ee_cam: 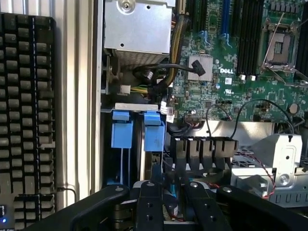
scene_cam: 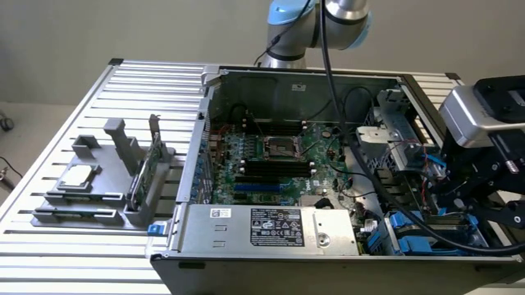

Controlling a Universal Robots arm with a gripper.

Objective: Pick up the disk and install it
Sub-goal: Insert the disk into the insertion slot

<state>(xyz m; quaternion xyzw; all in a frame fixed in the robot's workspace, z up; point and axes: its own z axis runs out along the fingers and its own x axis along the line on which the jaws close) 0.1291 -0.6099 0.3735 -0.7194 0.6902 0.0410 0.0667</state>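
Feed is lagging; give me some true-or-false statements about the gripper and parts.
1. The black gripper hangs over the open grey metal computer case. True.
2. Two bright blue plastic carriers sit inside the case. True.
3. The thin green circuit card lies inside the case. False: it stands upright in a grey fixture on the slatted metal table.
4. The small square silver chip sits in the gripper. False: it rests on a grey holder on the table.
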